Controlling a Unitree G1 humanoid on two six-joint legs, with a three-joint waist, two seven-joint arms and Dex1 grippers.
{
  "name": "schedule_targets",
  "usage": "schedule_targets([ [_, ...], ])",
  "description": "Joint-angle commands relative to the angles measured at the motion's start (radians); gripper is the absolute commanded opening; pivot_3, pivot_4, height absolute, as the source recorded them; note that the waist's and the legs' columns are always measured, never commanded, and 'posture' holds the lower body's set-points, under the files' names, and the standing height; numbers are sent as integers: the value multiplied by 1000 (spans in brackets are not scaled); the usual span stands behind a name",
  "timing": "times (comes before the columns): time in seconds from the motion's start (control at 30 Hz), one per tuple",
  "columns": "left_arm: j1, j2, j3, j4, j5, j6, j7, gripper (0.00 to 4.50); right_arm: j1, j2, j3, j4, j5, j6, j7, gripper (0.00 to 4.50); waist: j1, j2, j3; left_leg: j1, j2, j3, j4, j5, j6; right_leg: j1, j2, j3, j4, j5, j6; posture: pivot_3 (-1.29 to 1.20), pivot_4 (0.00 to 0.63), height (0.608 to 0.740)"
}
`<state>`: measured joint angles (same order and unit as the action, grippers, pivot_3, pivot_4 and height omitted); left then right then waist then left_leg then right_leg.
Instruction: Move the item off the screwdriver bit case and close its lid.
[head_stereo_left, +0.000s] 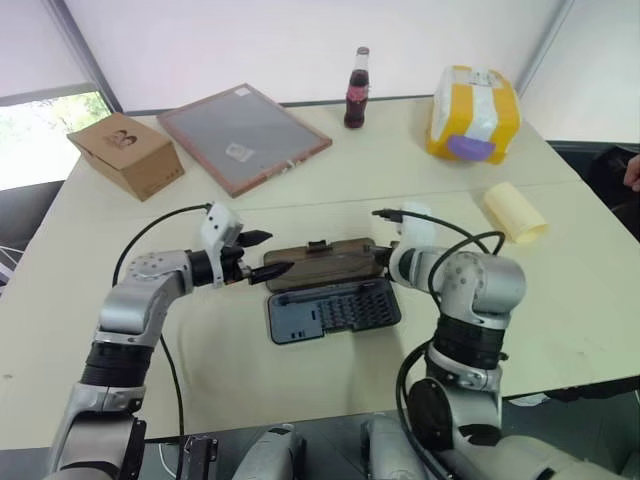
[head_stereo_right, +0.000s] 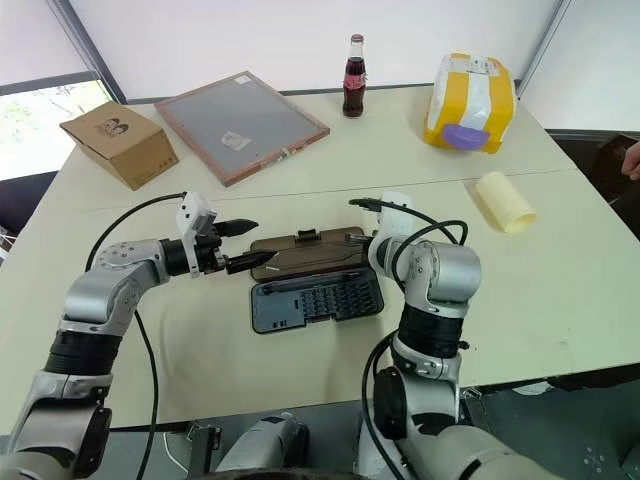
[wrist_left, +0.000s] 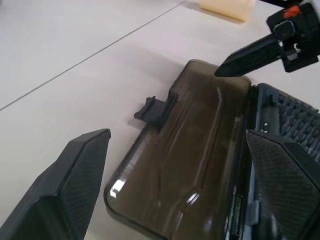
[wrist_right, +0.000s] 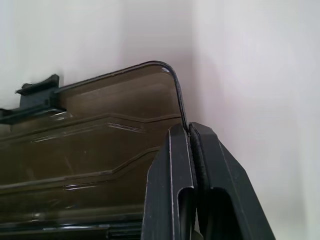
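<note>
Right wrist view: right gripper (wrist_right: 192, 131) pressed together at lid's (wrist_right: 90, 150) right edge; left wrist view: left gripper (head_stereo_left: 262, 254) spread. Lid looks light, stiff, slick; take its edge.

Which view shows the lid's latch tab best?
The left wrist view: the latch tab stands clear in profile at the edge of the lid. The right wrist view catches it at the frame's edge; in both eye views it is a small dark nub.

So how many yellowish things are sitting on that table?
2. A yellow-and-white bag sits at the far right of the table, near the glass bottle. A pale cream roll lies nearer, by the right edge.
</note>
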<state>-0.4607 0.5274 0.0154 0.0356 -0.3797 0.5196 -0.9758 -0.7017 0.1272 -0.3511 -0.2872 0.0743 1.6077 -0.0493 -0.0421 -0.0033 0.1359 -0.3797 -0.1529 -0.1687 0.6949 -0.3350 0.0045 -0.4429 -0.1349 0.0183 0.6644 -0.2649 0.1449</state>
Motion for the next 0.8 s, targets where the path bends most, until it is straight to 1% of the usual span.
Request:
schedule_targets([
  [0.03, -20, 8, -1, -11, -6, -23, -9, 4500, -12, 41, -46, -90, -27, 7, -49, 24, 0, 0, 0, 0, 0, 0, 0, 0, 0, 0, 0, 0, 0, 0, 0, 0, 150, 740],
  [0.2, -14, 7, -7, -8, -4, -28, -12, 4500, 8, 69, -66, -132, -42, 7, -83, 24, -4, 1, 0, 0, 0, 0, -1, 0, 0, -1, 0, 0, 0, 0, 0, 0, 150, 740],
  [0.53, -20, 0, -27, 13, -2, -48, -7, 4500, 101, 43, 39, -150, 53, 7, -18, 24, -5, 1, 0, 1, 1, 1, -2, 0, 0, -1, 0, 1, 0, 0, 0, 0, 150, 740],
  [0.8, -8, 7, -23, 5, -5, -47, 0, 4500, 157, 61, 65, -189, 110, 7, -52, 24, -3, 1, 0, 1, 0, 1, -2, 0, 0, 0, 0, 1, 0, 0, 0, 0, 150, 740],
])
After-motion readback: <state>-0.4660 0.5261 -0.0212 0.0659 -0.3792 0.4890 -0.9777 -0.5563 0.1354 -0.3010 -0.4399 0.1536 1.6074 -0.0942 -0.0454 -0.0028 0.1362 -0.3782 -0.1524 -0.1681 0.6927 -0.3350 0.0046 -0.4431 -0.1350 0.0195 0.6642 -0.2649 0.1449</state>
